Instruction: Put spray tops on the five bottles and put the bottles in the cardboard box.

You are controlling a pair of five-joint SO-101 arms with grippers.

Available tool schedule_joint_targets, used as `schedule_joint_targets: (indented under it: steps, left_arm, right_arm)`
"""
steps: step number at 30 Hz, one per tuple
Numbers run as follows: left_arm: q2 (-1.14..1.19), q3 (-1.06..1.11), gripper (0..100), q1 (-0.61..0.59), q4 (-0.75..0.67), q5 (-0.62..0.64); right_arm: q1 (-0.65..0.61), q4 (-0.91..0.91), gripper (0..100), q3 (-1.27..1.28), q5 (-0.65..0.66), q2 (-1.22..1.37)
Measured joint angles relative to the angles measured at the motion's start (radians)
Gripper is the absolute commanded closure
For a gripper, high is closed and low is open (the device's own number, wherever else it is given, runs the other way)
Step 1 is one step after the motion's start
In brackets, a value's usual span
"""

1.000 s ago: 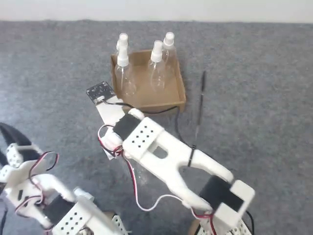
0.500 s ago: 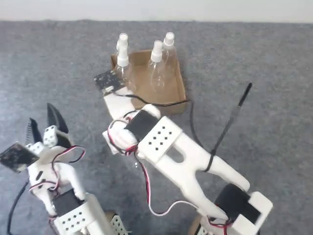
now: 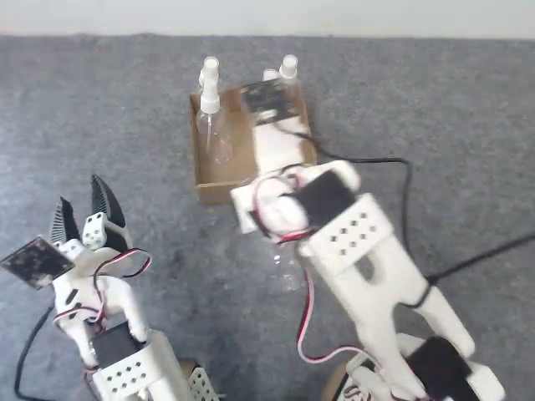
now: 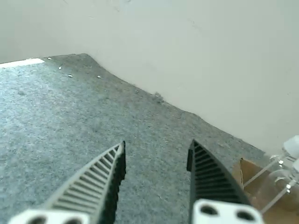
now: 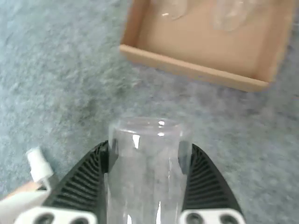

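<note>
— How far along would you say they are?

— Nearly there, by my count. On the grey mat the cardboard box sits toward the far side. Four bottles look to be standing upright in it, though the right arm hangs over the box and half hides one of them.

— So one left?

— One. The right gripper is clamped around the fifth bottle. It lies lengthwise between the jaws with its flat base toward the box, just short of the near wall and not yet inside.

— Has it got its top on?

— Can't tell; the neck end is hidden. It's clear plastic, round, empty by the look of it, with the mat showing through. Slippery stuff, I'd guess.

— And the ones in the box?

— Same clear bodies, each with a white spray top poking up above the rim.

— The other arm?

— The left gripper is off to the side above the mat, jaws apart, nothing between them.
</note>
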Motion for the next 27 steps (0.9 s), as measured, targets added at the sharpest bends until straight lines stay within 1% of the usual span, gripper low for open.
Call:
schedule_joint_targets:
  steps: [11, 19, 24, 27]
  left_arm:
    - [0.0, 0.0, 80, -0.002, 0.0, -0.002]
    - [0.0, 0.0, 80, -0.002, 0.0, -0.002]
    - [0.0, 0.0, 80, -0.002, 0.0, -0.002]
    - [0.0, 0.0, 80, -0.002, 0.0, -0.002]
  right_arm:
    - [0.206, 0.109, 96.3, 0.0, 0.0, -0.095]
    - [0.362, 0.114, 96.4, 0.0, 0.0, -0.103]
    - [0.434, 0.114, 96.4, 0.0, 0.0, -0.103]
    - [0.468, 0.114, 96.4, 0.044, 0.0, -0.104]
